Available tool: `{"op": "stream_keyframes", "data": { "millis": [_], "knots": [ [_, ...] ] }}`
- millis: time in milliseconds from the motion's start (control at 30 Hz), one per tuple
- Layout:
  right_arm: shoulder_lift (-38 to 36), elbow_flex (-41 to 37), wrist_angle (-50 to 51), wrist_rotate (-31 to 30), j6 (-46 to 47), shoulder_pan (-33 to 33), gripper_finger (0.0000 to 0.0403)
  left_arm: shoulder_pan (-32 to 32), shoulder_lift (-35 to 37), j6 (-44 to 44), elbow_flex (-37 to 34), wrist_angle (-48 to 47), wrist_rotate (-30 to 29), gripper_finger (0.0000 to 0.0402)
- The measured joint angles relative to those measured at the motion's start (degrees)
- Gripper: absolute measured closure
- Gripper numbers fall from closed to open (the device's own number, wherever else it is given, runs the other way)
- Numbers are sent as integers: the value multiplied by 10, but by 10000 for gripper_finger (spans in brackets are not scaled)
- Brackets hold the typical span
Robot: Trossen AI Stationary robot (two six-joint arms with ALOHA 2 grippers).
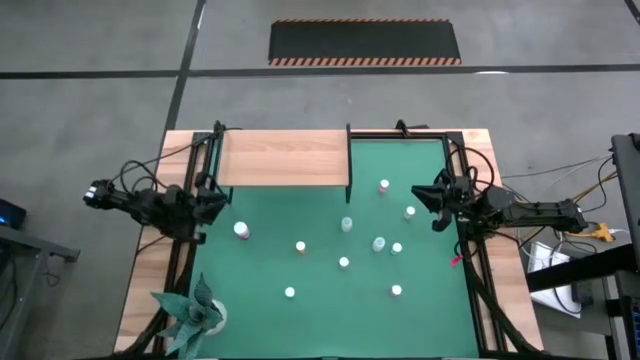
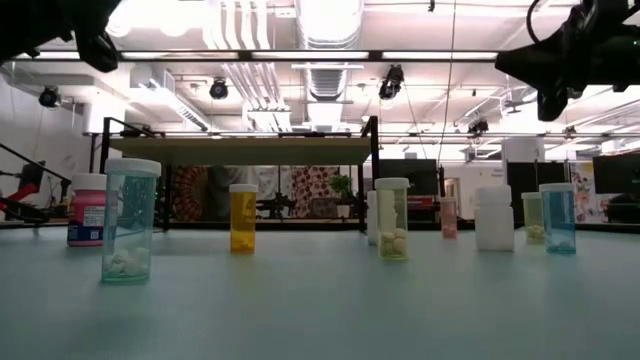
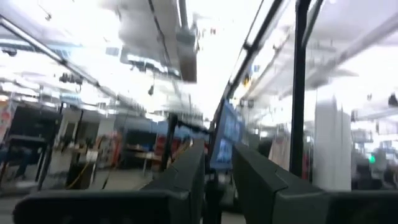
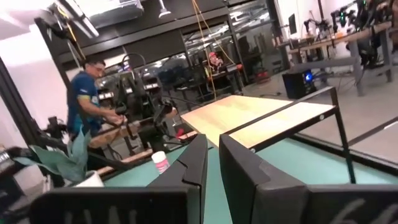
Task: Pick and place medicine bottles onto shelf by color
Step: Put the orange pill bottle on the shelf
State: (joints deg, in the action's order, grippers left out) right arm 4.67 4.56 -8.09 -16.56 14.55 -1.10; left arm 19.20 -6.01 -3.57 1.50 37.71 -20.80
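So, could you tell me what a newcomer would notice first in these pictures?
Probably the small white-capped medicine bottles scattered over the green mat, none yet on the light-wood shelf at the table's far left. Next, the two dark arms parked at opposite edges, the left tool beside the shelf and the right tool across from it, both empty. A paper plant sits at the near left corner.

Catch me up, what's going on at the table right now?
Nothing is being handled. The left gripper is at the mat's left edge and the right gripper at its right edge, both raised and empty, the left partly open and the right shut. About ten bottles stand scattered on the green mat, including a pink one nearest the left gripper. The shelf at the far left has no bottles on it, so sorting hasn't started.
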Motion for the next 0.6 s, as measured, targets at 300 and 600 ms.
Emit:
{"op": "stream_keyframes", "data": {
  "millis": [300,600],
  "knots": [
    [3,0,-21,1,-45,0,371,0,-1,-10,5,40,-12,336],
    [83,0,-189,50,-121,0,371,0,-2,-29,5,94,-25,336]
  ]
}}
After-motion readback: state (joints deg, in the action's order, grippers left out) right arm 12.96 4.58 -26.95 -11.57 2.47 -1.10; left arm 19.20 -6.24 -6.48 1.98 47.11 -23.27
